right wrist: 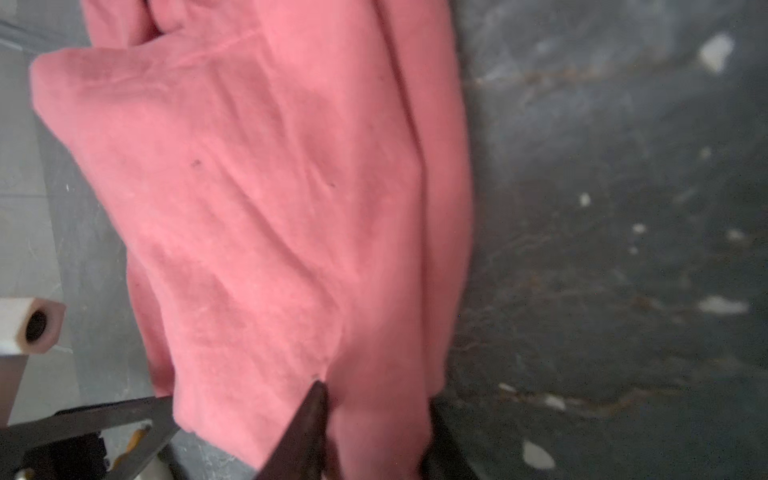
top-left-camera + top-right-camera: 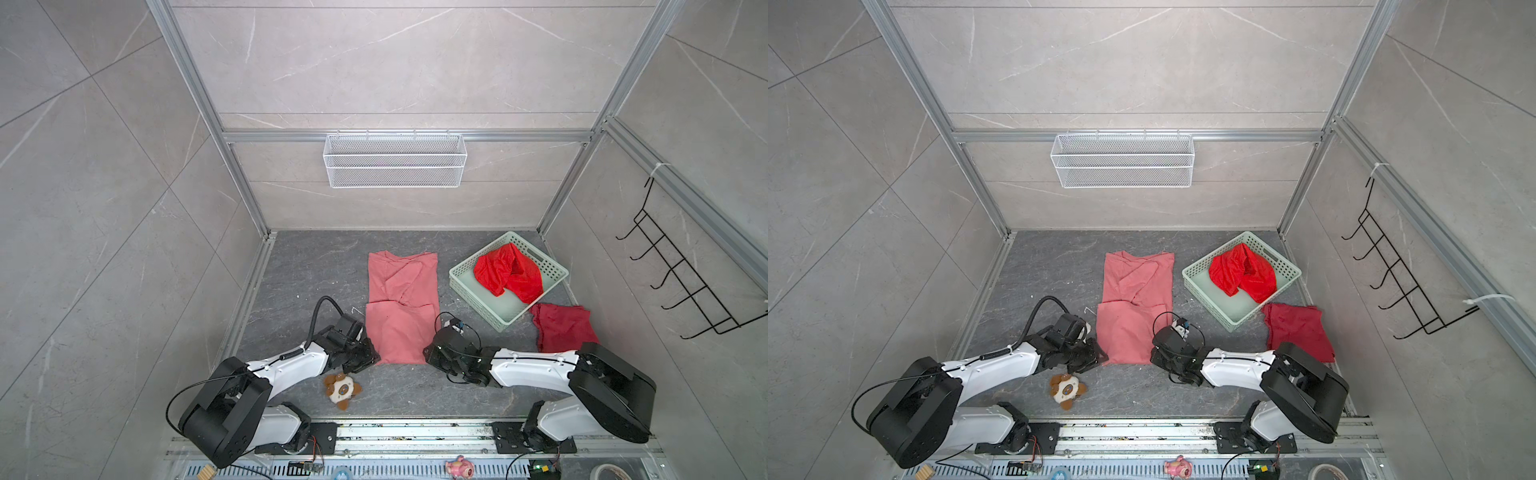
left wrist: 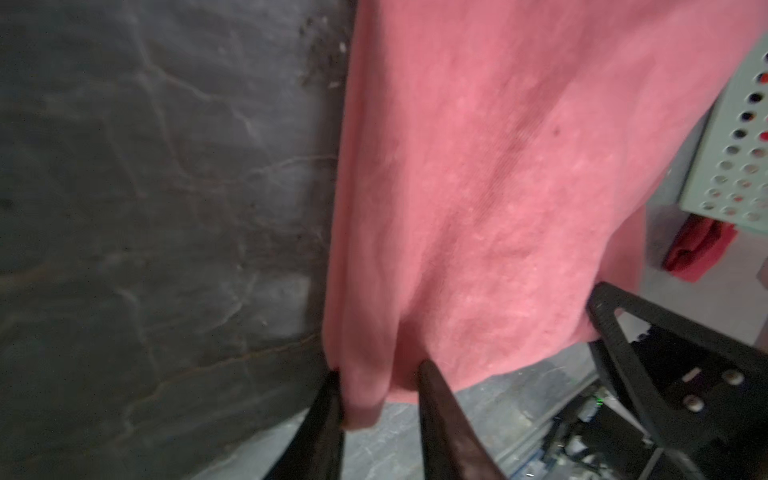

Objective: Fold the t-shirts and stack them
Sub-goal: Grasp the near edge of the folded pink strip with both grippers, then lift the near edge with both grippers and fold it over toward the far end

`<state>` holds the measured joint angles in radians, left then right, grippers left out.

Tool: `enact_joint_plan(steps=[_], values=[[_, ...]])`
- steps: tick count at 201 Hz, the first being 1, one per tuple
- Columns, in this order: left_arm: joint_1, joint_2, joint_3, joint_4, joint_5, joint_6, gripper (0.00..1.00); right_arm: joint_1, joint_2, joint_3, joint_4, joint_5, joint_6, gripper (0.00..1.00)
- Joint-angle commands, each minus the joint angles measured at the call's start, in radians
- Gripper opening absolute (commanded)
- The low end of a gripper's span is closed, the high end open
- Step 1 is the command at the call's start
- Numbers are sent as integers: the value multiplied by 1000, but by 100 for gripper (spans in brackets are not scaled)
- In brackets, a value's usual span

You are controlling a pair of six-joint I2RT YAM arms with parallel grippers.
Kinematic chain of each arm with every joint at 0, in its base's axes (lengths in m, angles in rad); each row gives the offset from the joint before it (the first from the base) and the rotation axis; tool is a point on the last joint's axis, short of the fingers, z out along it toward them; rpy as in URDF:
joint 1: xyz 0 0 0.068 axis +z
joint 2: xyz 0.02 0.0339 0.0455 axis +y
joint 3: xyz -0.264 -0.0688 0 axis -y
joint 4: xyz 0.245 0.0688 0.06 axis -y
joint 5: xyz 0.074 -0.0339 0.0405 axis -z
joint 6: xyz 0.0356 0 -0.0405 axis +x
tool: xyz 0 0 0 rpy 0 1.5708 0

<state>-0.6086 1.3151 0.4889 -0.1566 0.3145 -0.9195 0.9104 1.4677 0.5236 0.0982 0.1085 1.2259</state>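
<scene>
The salmon-pink t-shirt (image 2: pixel 401 307) lies flat in the middle of the dark grey counter (image 2: pixel 316 270), with its long side going from far to near. Its far part shows folded-in cloth and some creases. The left gripper (image 2: pixel 372 357) is at the near left corner of this shirt and the right gripper (image 2: pixel 430 355) is at the near right corner. Both arms reach in low from the near side.

In the left wrist view the jaws of the left gripper (image 3: pixel 378 378) are just closing on a small bunch of the pink hem. In the right wrist view the jaws of the right gripper (image 1: pixel 374 399) are closing on the shirt edge in the same way, and the cloth fills the gap between them. Both wrist views are a little blurred.

To the right of the pink shirt stands a mint green basket (image 2: pixel 476 302), turned at an angle. The scarlet t-shirt (image 2: pixel 507 272) lies crumpled inside it and reaches its near right rim. The crimson t-shirt (image 2: pixel 561 328) lies on the counter just beside the near corner of the basket, partly hidden by the right arm. A small brown and white plush toy (image 2: pixel 343 390) lies on the counter near the left gripper, apart from the pink shirt
</scene>
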Motion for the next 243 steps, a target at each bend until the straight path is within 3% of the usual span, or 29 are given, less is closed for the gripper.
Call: enact_joint_plan(steps=[1,10,29,72,99,120,180,232,243], values=[[3,-13,-13,-48,-21,-3,8,3,35,-15,-225,7,16,11],[4,-38,-10,-74,-39,2,0,3,16,-5,-269,25,-2,6],[4,-106,-4,-154,-69,15,0,4,-23,18,-365,47,-54,0],[1,-292,-25,-272,-19,-16,0,77,-115,49,-496,18,-126,0],[-3,-415,-1,-313,-1,-39,0,160,-180,143,-622,92,-133,0],[-1,-430,82,-313,-16,-17,0,172,-218,220,-654,154,-149,0],[32,-124,430,-171,-23,175,0,117,-105,496,-701,352,-195,5],[112,226,753,-74,80,296,0,-102,8,564,-565,245,-203,7],[135,298,813,-56,115,300,0,-132,58,609,-546,230,-255,8]])
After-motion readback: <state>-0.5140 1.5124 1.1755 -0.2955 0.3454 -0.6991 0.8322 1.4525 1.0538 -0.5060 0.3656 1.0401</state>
